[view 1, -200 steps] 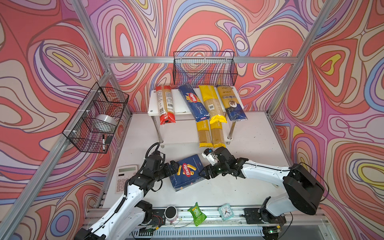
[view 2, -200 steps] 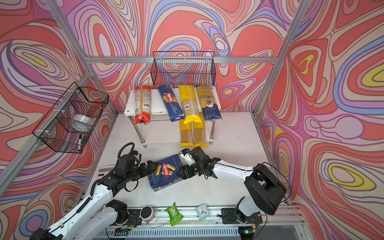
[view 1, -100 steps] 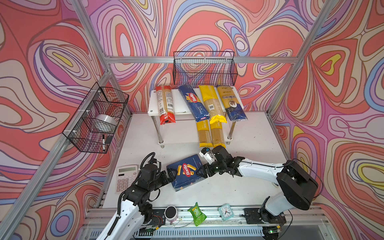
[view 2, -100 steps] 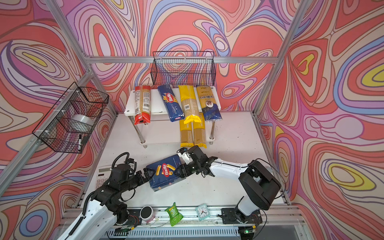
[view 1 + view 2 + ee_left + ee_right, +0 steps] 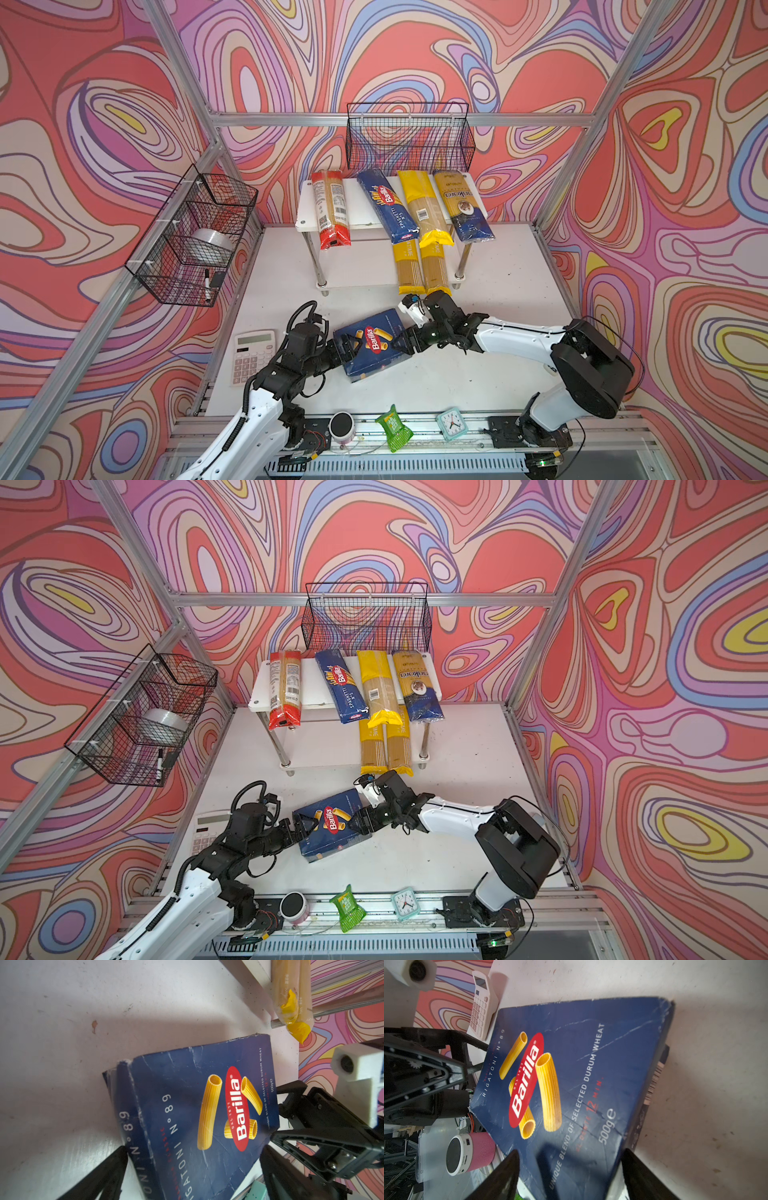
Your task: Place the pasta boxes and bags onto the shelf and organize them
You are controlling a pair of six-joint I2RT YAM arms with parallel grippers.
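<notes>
– Swirl-patterned walls are enclosing the cell, and I am viewing a white table (image 5: 511, 291) inside them. Item one: the rigatoni box (image 5: 376, 345) is lying printed face up on that table, in front of the shelf (image 5: 306, 203) and not on it.

– What is the shelf carrying?

– In both top views, left to right, the top tier is holding a red bag (image 5: 330, 208), the spaghetti box (image 5: 386, 205), a yellow bag (image 5: 424, 208) and a gold and dark blue bag (image 5: 463, 208). A second yellow bag (image 5: 409, 266) and a third yellow bag (image 5: 434, 268) are lying side by side on the lower tier, overhanging its front edge.

– Left tool state?

– The left gripper (image 5: 348, 347) is standing wide at the box end nearer the calculator (image 5: 253, 357). In the left wrist view one finger (image 5: 108, 1169) is sitting right against the side panel and the other finger (image 5: 276, 1167) is lying at the edge of the printed face. I cannot tell whether either is pressing.

– Right tool state?

– The right gripper (image 5: 402, 343) is standing wide at the opposite end. In the right wrist view one finger (image 5: 504, 1176) is casting a shadow on the face, and the other finger (image 5: 639, 1172) is running beside the barcode panel.
</notes>
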